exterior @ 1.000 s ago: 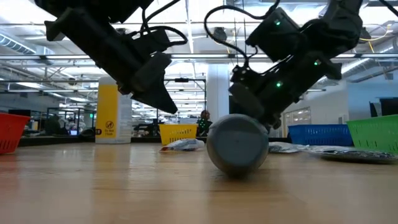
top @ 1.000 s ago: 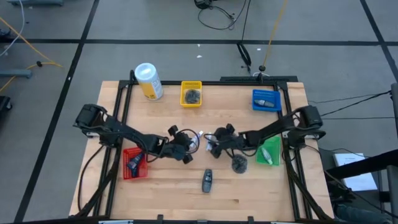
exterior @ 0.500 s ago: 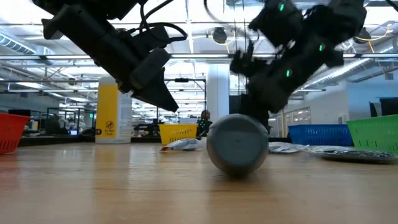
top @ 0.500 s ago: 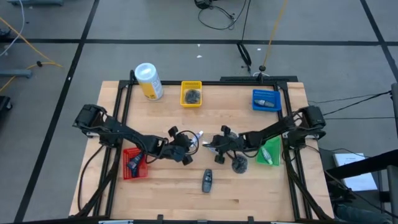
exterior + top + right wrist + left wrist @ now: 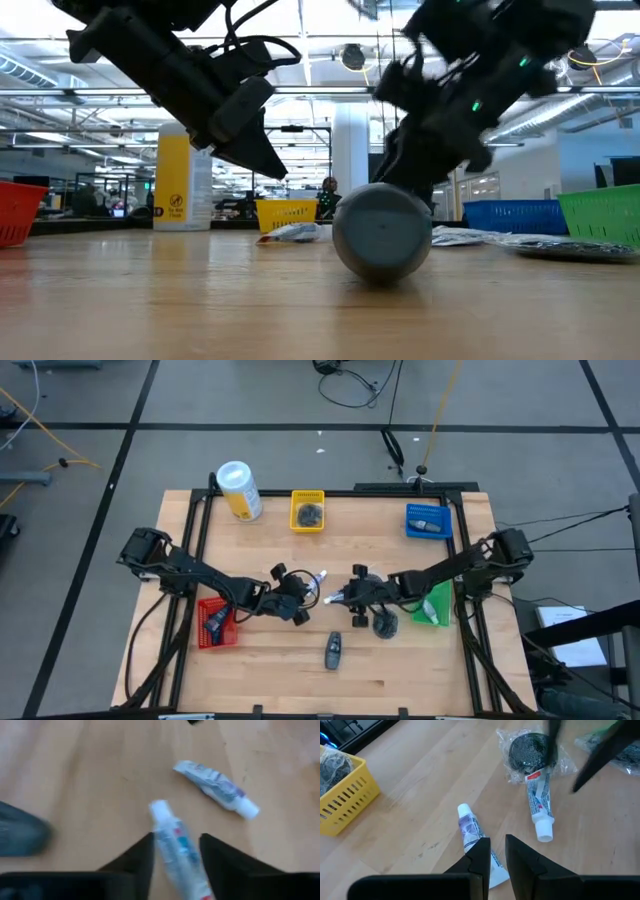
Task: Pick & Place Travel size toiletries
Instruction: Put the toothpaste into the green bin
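My right gripper (image 5: 345,600) is near the table's middle, part open over a slim white tube (image 5: 172,835). A second tube (image 5: 470,827) lies flat on the wood under my left gripper (image 5: 496,840). That gripper hovers just left of the right one (image 5: 301,601) with its fingers almost together, touching nothing. A dark grey disc in clear wrap (image 5: 385,626) lies right of the right gripper. A dark oblong pack (image 5: 333,650) lies nearer the front edge. In the low view a grey round item (image 5: 380,232) stands on the table. My right gripper has its two fingers apart above the tube. It comes slanting down from the table's right. The white cap (image 5: 160,809) sticks out past the fingertips, toward the left arm. The tube lies on the table.
A red tray (image 5: 217,622) sits at the left and a green tray (image 5: 433,603) at the right. A yellow tray (image 5: 308,510), a blue tray (image 5: 428,520) and a tall yellow canister (image 5: 240,490) stand along the far edge. Bare wood lies along the near edge.
My right gripper has shifted a little toward the table's near edge and has tipped. It is still moving, as its blur in the low view shows. The tube's white end now shows at its fingertips in the high view.
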`<state>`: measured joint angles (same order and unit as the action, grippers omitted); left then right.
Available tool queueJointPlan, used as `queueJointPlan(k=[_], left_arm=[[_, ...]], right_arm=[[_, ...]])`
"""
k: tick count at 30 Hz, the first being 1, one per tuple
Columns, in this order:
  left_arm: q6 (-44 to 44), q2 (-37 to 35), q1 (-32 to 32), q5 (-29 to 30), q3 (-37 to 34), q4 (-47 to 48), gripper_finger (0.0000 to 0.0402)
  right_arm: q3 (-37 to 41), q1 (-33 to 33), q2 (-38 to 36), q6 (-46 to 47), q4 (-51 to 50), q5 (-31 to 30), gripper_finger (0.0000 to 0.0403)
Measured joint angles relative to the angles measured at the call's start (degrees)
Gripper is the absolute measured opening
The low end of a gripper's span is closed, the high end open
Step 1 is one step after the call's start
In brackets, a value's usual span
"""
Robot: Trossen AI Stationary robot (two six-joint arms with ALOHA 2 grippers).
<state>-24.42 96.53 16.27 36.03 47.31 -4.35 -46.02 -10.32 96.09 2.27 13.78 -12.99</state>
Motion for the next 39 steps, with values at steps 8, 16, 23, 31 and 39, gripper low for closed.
queueJointPlan(k=[8,16,23,31,39], left_arm=[[0.0,0.0,0.0,0.0,0.0,-0.2,0.0061],[0.0,0.0,0.0,0.0,0.0,-0.2,0.0060],[0.1,0.0,0.0,0.0,0.0,0.0,0.0060],[-1.0,0.0,-0.1,0.0,-1.1,-0.3,0.0060],[-1.2,0.0,-0.1,0.0,-1.1,-0.7,0.0060]], right_arm=[[-0.1,5.2,6.9,-13.5,2.8,9.1,0.0262],[-0.1,3.7,6.4,-13.3,1.0,10.2,0.0099],[-1.6,-5.7,-5.3,-5.1,-10.3,7.5,0.0031],[-6.9,-18.0,-23.4,34.1,-55.0,7.3,0.0017],[1.2,-20.2,-34.8,72.0,-77.5,4.2,0.0043]])
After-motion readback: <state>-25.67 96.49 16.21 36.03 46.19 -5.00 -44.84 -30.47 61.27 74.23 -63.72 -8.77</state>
